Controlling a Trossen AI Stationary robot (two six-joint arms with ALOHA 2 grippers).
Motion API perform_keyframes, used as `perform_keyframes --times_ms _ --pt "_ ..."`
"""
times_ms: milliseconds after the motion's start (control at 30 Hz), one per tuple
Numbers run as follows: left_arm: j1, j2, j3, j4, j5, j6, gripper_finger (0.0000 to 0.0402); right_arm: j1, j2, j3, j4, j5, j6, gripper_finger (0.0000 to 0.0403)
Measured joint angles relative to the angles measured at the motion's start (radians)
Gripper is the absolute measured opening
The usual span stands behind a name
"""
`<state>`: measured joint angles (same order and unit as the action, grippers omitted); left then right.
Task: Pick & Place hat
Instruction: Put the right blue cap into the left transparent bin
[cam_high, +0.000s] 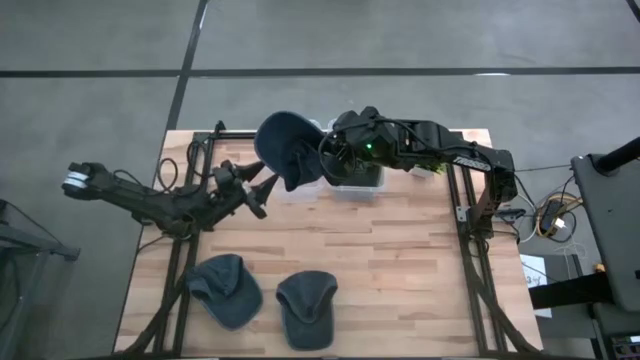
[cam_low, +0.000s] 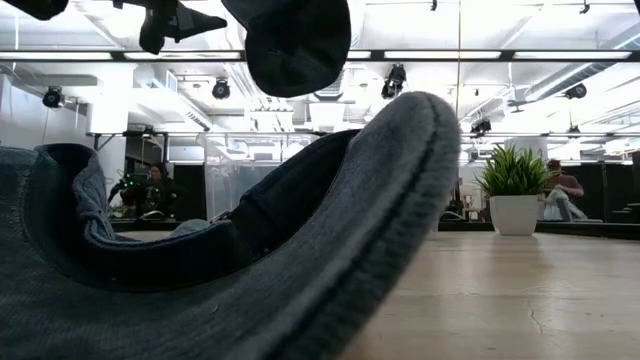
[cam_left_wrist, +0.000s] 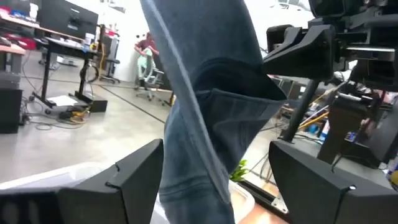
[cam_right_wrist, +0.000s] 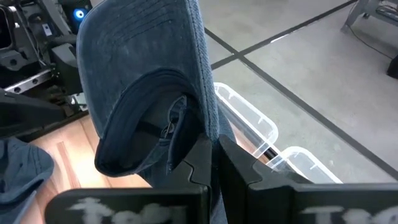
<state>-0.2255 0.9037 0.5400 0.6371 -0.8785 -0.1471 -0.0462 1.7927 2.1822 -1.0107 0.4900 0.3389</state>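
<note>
Hat (cam_high: 284, 147) hangs in the air over the far side of the bench (cam_high: 400, 280), above a clear box (cam_high: 352, 186), likely so it can drop in. Right pincer (cam_high: 325, 160) is clamped tight on its cloth, while left pincer (cam_high: 262, 195) waits beside it, fingers wide apart.

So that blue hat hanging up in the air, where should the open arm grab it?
Probably the lower fabric edge of the hanging hat, which dangles between the left gripper, jaws open. The right gripper is shut on the hat, pinching one thin fold from its own side. So coming in level from the left arm's side, opposite that pinch, suits a flat hanging fold best.
</note>
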Motion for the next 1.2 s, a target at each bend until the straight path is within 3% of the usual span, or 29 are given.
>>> perform_keyframes --times_ms 400,767,967,1200 --pt "0.045 0.024 0.004 0.002 -0.035 -0.029 0.0284 0.0 0.0 0.0 0.001 -0.018 -0.002 0.0008" --pt "0.124 0.024 0.015 0.007 0.111 -0.113 0.027 0.003 0.0 -0.001 0.033 -0.068 -0.002 0.0008" --pt "0.14 0.024 0.015 0.009 0.111 -0.125 0.0191 0.004 0.001 -0.013 0.049 -0.072 -0.005 0.0008" --pt "0.14 0.024 0.015 0.013 0.104 -0.096 0.0018 0.004 0.001 -0.019 0.049 -0.072 -0.028 0.0014"
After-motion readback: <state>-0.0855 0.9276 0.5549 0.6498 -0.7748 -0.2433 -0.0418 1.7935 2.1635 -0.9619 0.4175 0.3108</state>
